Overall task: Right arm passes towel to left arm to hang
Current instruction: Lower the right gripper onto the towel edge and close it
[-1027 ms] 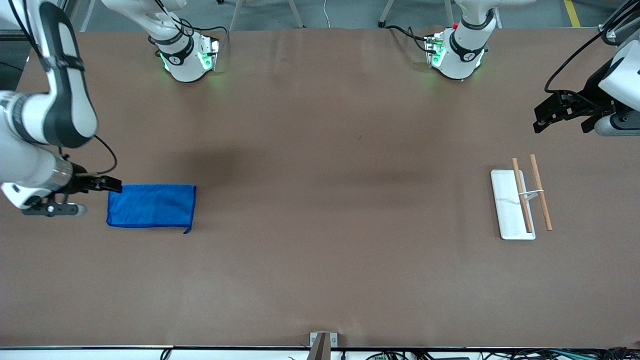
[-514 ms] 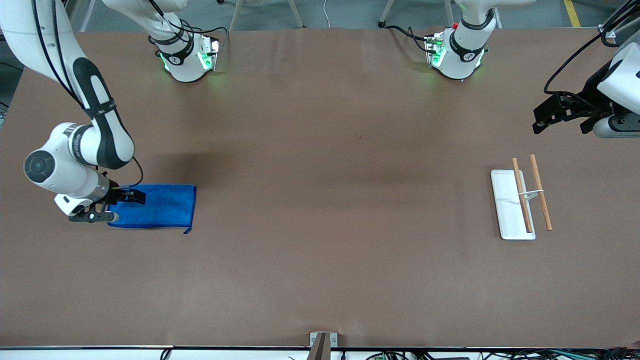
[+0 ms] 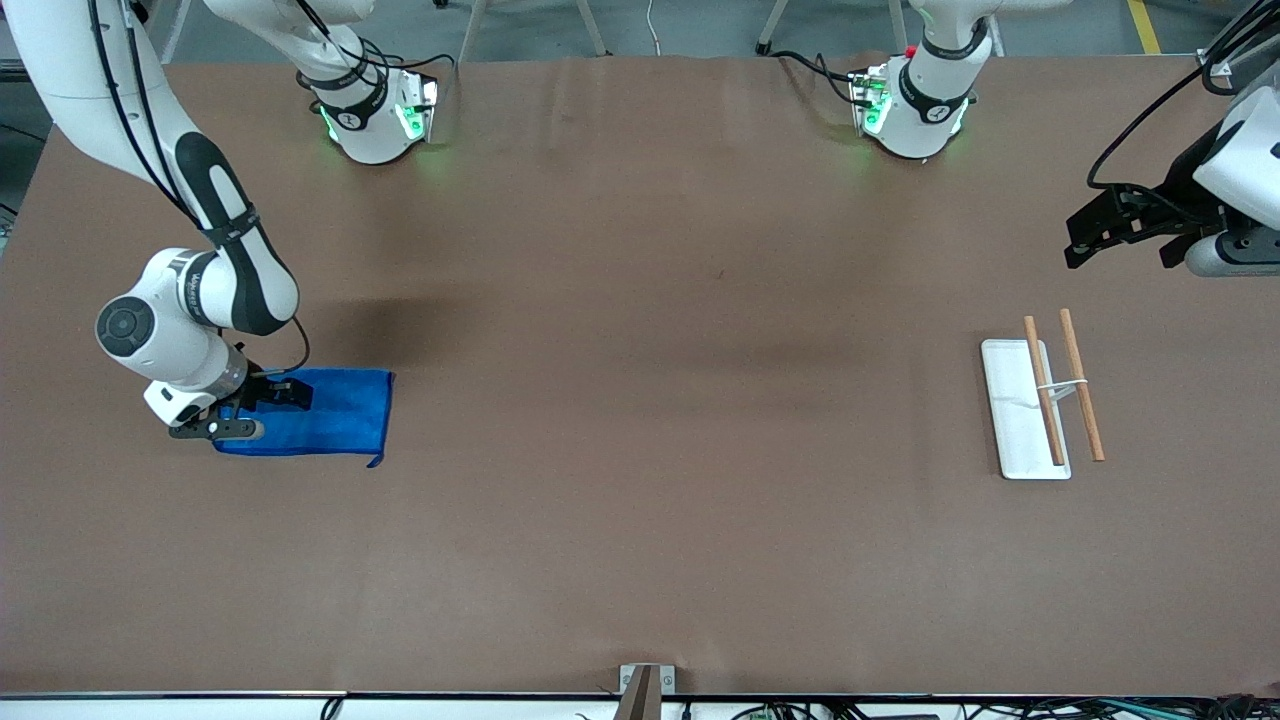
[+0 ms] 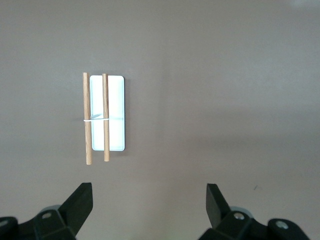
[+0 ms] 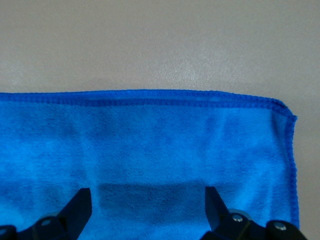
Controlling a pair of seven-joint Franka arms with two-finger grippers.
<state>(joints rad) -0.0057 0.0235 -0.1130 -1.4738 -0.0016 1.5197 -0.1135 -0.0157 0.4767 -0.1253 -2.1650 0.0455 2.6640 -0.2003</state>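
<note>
The bright blue towel (image 3: 320, 412) lies flat and folded on the brown table toward the right arm's end. My right gripper (image 3: 262, 408) is open and low over the towel's outer end, its fingers spread above the cloth and empty. The right wrist view shows the towel (image 5: 150, 150) filling the lower part of the picture, its hemmed edge and one corner visible, with the gripper (image 5: 147, 207) open over it. My left gripper (image 3: 1100, 228) waits open and empty in the air at the left arm's end, above the table near the rack. It shows open in the left wrist view (image 4: 149, 205).
A white tray (image 3: 1008, 420) with two wooden rods (image 3: 1082, 398) across it lies toward the left arm's end; it also shows in the left wrist view (image 4: 116, 135). The two arm bases (image 3: 375, 115) (image 3: 915, 105) stand along the table edge farthest from the front camera.
My right gripper has moved from beside the towel's outer end inward over the towel and come lower. The towel and the left arm have not moved.
</note>
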